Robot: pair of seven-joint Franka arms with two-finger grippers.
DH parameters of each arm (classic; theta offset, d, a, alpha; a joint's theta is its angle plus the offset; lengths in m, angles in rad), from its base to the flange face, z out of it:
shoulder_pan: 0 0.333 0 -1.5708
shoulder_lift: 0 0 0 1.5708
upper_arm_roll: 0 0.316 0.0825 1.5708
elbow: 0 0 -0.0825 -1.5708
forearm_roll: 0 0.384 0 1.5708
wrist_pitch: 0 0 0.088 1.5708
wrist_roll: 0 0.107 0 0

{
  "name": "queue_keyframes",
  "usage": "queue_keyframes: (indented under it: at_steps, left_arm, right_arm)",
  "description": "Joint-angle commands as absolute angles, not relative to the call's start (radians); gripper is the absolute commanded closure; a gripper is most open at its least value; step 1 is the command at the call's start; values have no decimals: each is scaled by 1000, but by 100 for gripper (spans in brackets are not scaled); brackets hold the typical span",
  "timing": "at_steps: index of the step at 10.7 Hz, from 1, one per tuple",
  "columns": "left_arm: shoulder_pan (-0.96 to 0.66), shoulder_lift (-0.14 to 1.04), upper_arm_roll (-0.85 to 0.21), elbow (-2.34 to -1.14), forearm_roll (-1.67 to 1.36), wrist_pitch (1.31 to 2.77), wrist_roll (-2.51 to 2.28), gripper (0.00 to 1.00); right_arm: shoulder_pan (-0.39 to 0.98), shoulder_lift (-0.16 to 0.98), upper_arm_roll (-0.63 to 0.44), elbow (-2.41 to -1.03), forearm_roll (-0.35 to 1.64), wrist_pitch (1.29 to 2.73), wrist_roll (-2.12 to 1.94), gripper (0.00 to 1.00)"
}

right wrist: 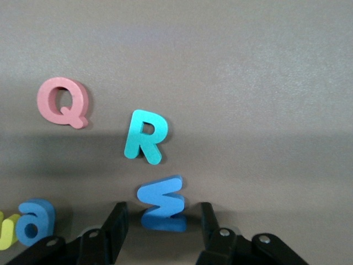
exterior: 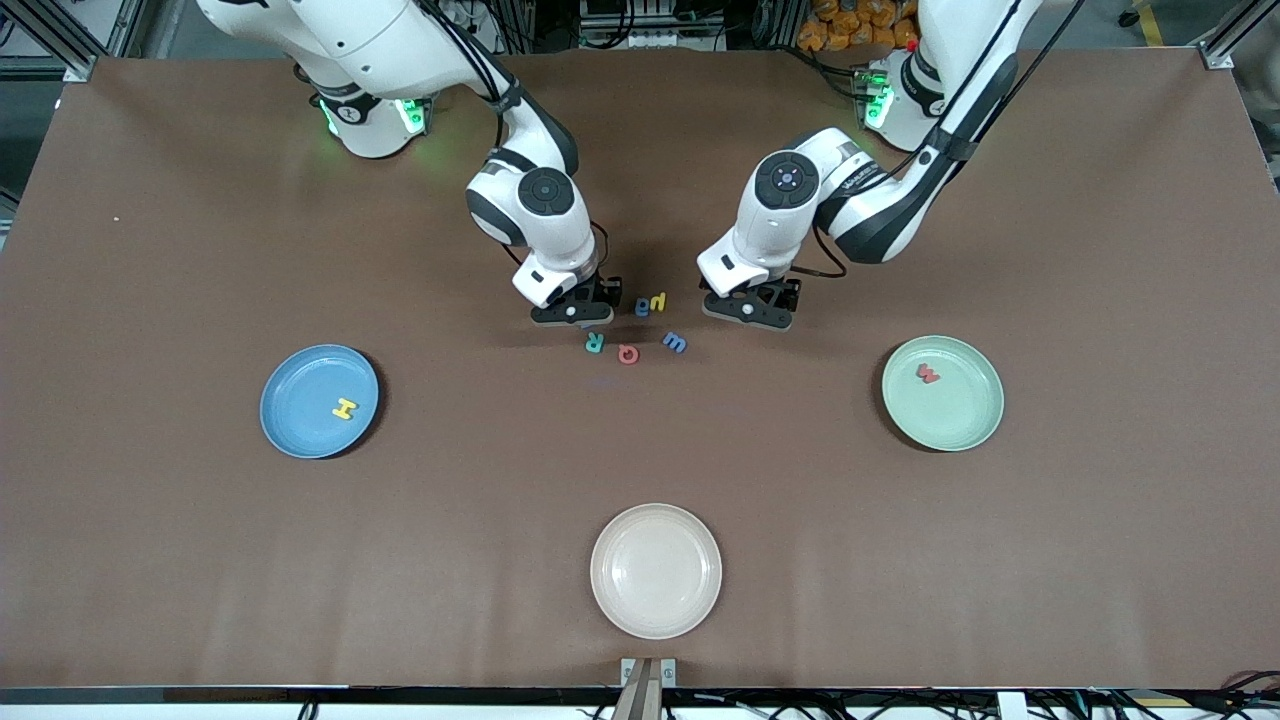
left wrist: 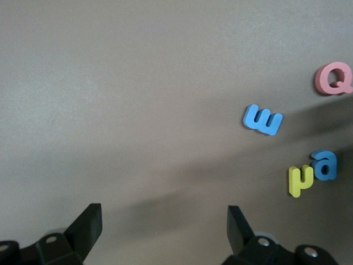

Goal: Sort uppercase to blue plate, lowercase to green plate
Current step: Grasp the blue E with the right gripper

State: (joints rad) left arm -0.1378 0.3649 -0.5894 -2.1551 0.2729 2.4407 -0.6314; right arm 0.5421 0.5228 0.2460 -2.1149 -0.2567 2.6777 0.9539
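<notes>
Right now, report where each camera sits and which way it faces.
Front view: high across the table, facing the arms' bases; both arms, blue plate, green plate show.
Left wrist view: looks down at the table; open left gripper shows.
Right wrist view: looks down; right gripper straddles the blue M.
Shared: red Q appears in all three.
</notes>
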Motion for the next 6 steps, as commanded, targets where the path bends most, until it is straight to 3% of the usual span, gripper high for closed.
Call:
queue_keyframes:
  at_steps: [1, 2, 3, 6]
  left_arm:
    - [-138, 376, -592, -2138, 259, 2430, -630, 0]
    - [-138, 383, -592, -2132, 261, 2430, -638, 0]
    - [-143, 388, -592, -2129, 261, 2430, -644, 0]
    - [-144, 406, -592, -2112, 258, 2430, -644, 0]
  right_arm:
    - [543, 552, 249, -2097, -288, 2706, 986, 67]
    - [542, 552, 249, -2097, -299, 2706, 986, 81]
    - [541, 551, 244, -2100, -308, 2706, 985, 87]
    - [526, 540, 241, -2103, -324, 2689, 967, 94]
